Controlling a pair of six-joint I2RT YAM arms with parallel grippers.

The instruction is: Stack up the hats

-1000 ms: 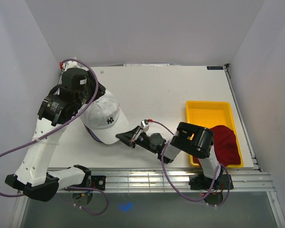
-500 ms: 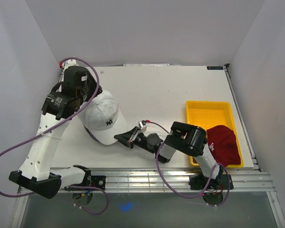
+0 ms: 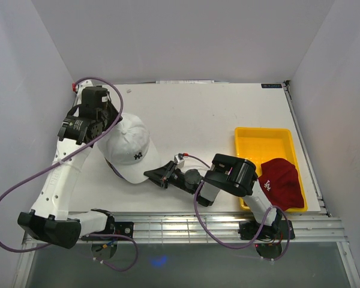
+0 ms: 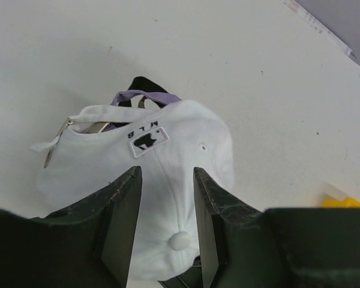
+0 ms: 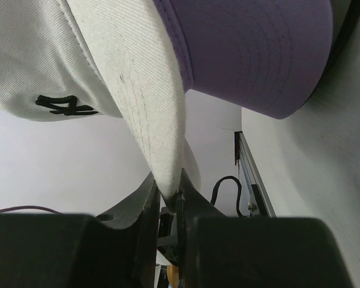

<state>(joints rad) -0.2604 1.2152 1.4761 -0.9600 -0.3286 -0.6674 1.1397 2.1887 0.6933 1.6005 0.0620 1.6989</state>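
Since a second ago the left arm has drawn its wrist back toward the far left corner, the right arm's elbow has swung leftward, and the white cap (image 3: 129, 147) has slid a touch to the left with them

From where I stand, that cap sits on top of a pile at the left side of the table (image 3: 216, 114), its brim pointing toward the near edge. Under its back edge the strap of a lavender cap (image 4: 145, 96) shows, and behind that a sliver of a black cap (image 4: 140, 80). The right wrist camera looks up at the lavender brim lying just below the white one.

The right gripper (image 5: 168, 193) reaches in low from the right and has the front edge of the white brim pinched tight between its fingers, with the brim lifted off the lavender one at that corner. The left gripper (image 4: 166, 177) hangs over the back of the white crown with its fingers parted about halfway, one on each side of the centre seam. I can't make out whether they touch the fabric, and they grip nothing.

Well apart, on the right, the dark red cap (image 3: 281, 183) lies across the near right corner of the yellow tray (image 3: 261, 144)
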